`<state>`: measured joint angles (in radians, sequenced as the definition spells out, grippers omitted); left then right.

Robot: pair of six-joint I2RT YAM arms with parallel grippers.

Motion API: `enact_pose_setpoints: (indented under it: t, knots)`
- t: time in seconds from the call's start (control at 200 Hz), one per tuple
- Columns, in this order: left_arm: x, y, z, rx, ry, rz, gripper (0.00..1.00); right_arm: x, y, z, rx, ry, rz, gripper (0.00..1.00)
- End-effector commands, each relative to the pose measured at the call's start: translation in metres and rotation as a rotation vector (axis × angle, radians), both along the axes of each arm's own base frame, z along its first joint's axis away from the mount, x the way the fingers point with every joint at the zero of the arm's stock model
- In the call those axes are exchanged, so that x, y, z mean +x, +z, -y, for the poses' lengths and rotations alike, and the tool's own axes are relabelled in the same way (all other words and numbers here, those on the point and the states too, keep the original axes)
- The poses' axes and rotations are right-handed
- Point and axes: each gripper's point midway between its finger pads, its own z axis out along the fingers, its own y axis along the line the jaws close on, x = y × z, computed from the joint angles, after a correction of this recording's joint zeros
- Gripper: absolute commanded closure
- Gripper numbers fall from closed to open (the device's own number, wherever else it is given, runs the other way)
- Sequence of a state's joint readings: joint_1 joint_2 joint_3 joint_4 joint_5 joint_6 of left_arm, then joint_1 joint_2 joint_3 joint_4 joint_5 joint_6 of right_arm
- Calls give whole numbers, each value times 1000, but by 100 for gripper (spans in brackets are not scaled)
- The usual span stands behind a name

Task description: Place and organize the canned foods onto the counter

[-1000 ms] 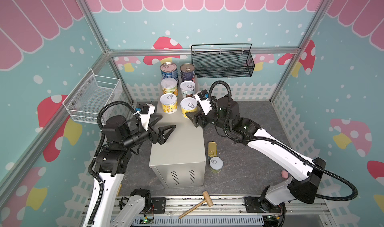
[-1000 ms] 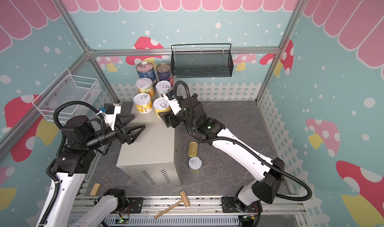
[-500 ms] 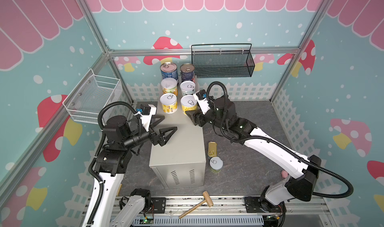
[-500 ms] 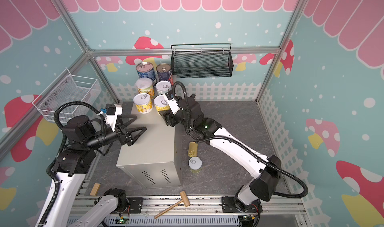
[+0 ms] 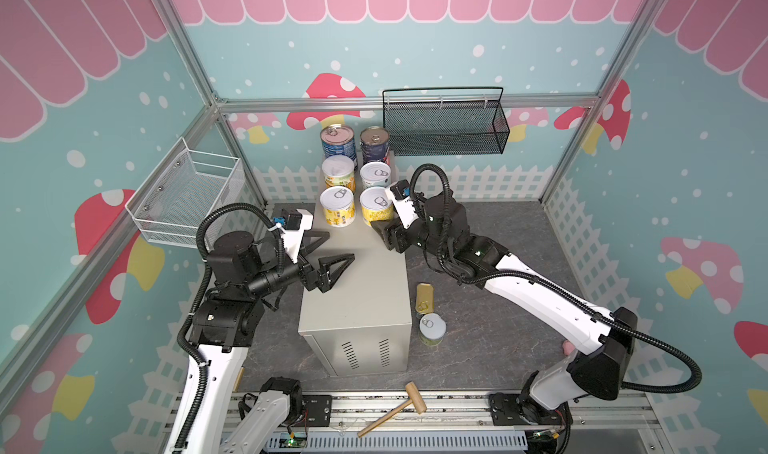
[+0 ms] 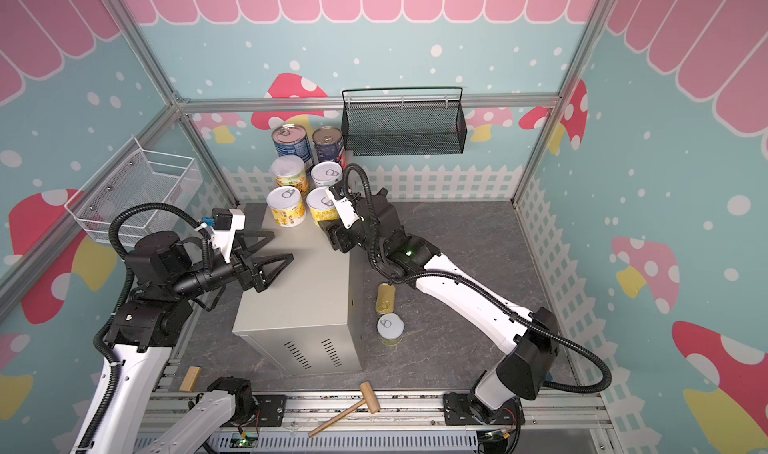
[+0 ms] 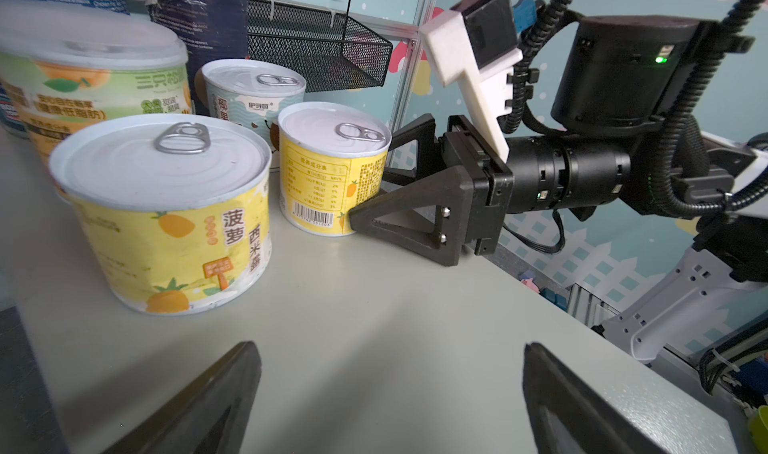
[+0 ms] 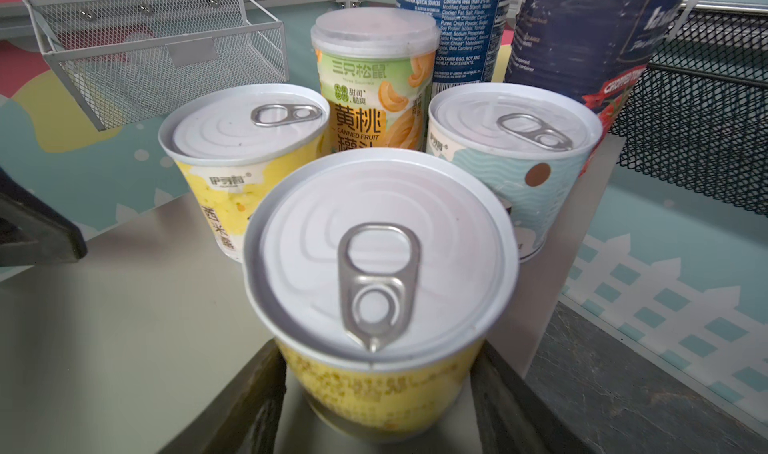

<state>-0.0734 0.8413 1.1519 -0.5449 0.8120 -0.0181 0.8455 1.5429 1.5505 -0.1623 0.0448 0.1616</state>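
Black jaws of the left gripper point(image 5: 340, 245) gape empty above the tall beige-grey metal counter point(image 5: 357, 294). At the counter's far end, beside a matching yellow can point(image 5: 338, 212), the right gripper point(image 5: 384, 232) clasps the short yellow pull-tab can point(image 5: 376, 212). Release looks wise only once it sits flat, flush with that row. Right of the counter sit a flat gold tin point(image 5: 424, 296) and a silver-lidded can point(image 5: 432, 328).
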Motion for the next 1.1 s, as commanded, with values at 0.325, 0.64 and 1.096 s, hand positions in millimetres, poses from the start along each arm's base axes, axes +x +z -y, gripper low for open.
enact_pose_setpoints:
  t: [0.325,0.64,1.096]
  knots:
    - [-2,-1,2,13,-14,22,1,8,-6,-11,13,-3,6,12]
    - [-2,-2,1,15,-12,24,1,14,-8,-11,9,-26,8,14]
    - [-1,-1,1,17,-8,26,1,16,-8,-8,3,-40,18,18]
